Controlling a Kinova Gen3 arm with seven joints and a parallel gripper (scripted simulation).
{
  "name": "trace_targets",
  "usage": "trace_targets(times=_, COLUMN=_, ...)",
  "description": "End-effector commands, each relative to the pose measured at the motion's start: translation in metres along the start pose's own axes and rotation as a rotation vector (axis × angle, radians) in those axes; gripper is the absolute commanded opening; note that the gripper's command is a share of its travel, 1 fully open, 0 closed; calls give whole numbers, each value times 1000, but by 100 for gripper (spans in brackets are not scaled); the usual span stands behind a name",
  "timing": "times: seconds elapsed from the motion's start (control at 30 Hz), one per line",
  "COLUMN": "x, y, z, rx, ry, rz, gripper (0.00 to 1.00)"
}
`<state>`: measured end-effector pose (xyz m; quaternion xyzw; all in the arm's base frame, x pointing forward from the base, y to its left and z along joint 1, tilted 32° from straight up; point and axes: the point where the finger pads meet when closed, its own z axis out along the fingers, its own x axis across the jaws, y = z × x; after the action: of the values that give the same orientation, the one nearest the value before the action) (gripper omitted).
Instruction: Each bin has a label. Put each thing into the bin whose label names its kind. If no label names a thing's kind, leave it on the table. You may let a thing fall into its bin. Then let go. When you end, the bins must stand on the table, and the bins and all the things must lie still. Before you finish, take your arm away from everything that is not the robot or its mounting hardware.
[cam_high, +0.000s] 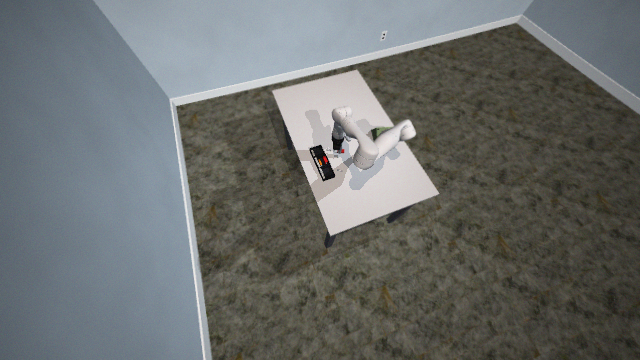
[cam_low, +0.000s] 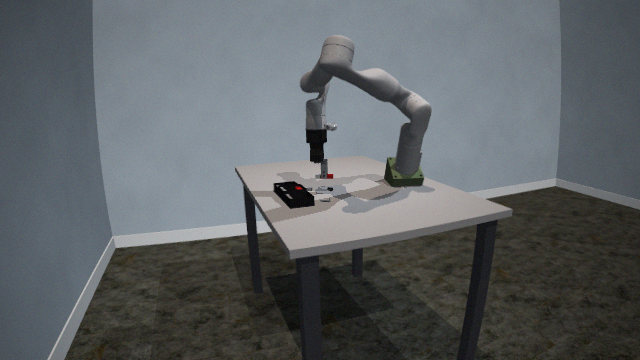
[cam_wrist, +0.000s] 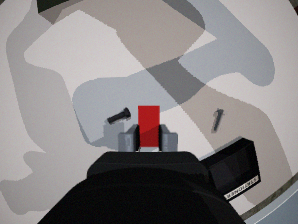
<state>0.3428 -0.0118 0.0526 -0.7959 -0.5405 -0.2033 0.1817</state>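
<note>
My gripper (cam_high: 338, 151) (cam_low: 325, 175) (cam_wrist: 149, 133) points down and is shut on a red block (cam_high: 343, 151) (cam_low: 330, 176) (cam_wrist: 149, 117), which sticks out between the fingertips, above the table. A dark bolt (cam_wrist: 119, 116) lies left of the block in the wrist view. A grey screw (cam_wrist: 219, 121) lies to its right, near the bins. The black bins (cam_high: 328, 176) (cam_low: 303, 203) stand in a row near the table's edge. A red thing (cam_high: 325, 160) (cam_low: 298, 188) and an orange thing (cam_high: 320, 163) are in them. One bin's label (cam_wrist: 242, 188), upside down in the wrist view, seems to read STATIONERY.
The arm's green base (cam_low: 404, 180) stands at the opposite long side of the table (cam_high: 375, 205) (cam_low: 400, 222). The arm (cam_high: 367, 150) (cam_low: 380, 82) arches over the table and casts broad shadows. Small things near the bins are hard to make out in the top and exterior views.
</note>
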Motion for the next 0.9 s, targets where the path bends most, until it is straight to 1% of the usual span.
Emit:
trace_targets(times=0.0, x=0, y=1, z=-2, rx=-1, ry=0, rz=-2, gripper=45)
trace_targets(times=0.27, x=0, y=0, z=-3, rx=1, ry=-1, rz=-4, gripper=45)
trace_targets(times=0.43, x=29, y=13, z=-3, rx=3, ry=2, rz=-1, gripper=45)
trace_targets(times=0.5, x=29, y=13, z=-3, rx=3, ry=2, rz=-1, gripper=45)
trace_targets(times=0.73, x=66, y=32, z=-3, rx=3, ry=1, rz=-1, gripper=45)
trace_targets(times=0.8, x=70, y=34, z=-3, rx=3, ry=0, rz=-2, gripper=45)
trace_targets(times=0.87, x=79, y=41, z=-2, rx=1, ry=-6, rz=-120, gripper=45)
